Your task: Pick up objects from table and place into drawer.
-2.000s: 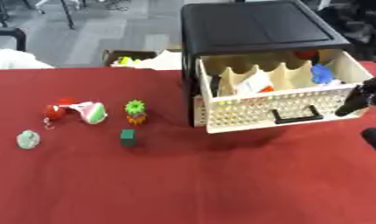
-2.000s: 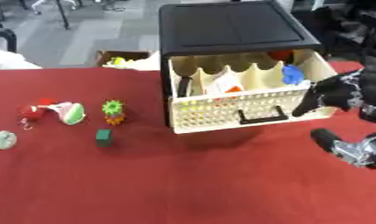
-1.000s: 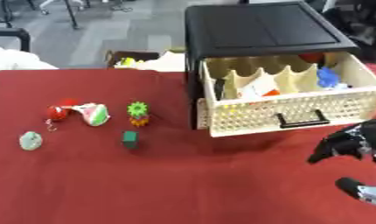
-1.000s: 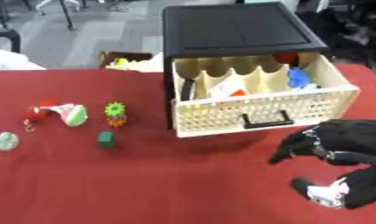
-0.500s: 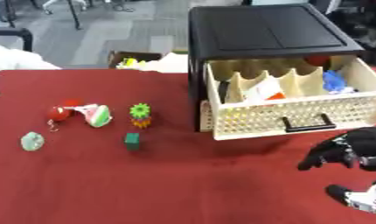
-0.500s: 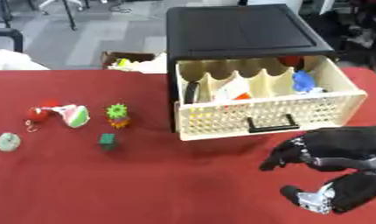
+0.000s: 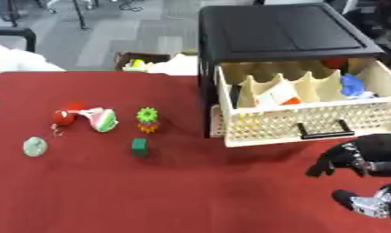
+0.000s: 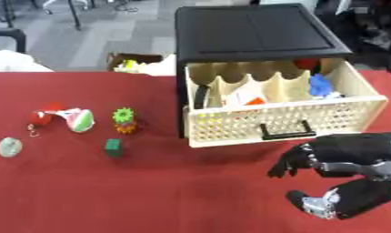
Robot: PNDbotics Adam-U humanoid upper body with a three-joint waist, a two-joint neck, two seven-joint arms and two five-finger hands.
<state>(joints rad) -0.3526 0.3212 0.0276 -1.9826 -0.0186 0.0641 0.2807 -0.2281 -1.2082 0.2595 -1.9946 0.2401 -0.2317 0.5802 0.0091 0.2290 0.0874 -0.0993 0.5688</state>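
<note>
On the red table (image 8: pixel 151 191) stands a black cabinet (image 8: pixel 254 32) whose cream lattice drawer (image 8: pixel 286 119) is pulled out; a blue thing (image 8: pixel 319 85), a white and orange thing (image 8: pixel 246 98) and a red thing (image 8: pixel 306 63) lie in its compartments. At the table's left lie a red ball (image 8: pixel 39 117) beside a watermelon-slice toy (image 8: pixel 77 119), a green and orange gear toy (image 8: pixel 123 117), a small green cube (image 8: pixel 112 145) and a pale green disc (image 8: pixel 9 146). My right hand (image 8: pixel 350 154) hovers low in front of the drawer's handle, fingers relaxed, thumb apart, holding nothing.
Behind the table's far edge sits an open cardboard box (image 8: pixel 131 61) with yellowish things in it. White cloth (image 8: pixel 12 61) shows at the far left. Grey floor and chair legs lie beyond.
My right hand has dropped from the drawer's front to low above the table in front of it and drifted left. The toys on the left have not moved.
</note>
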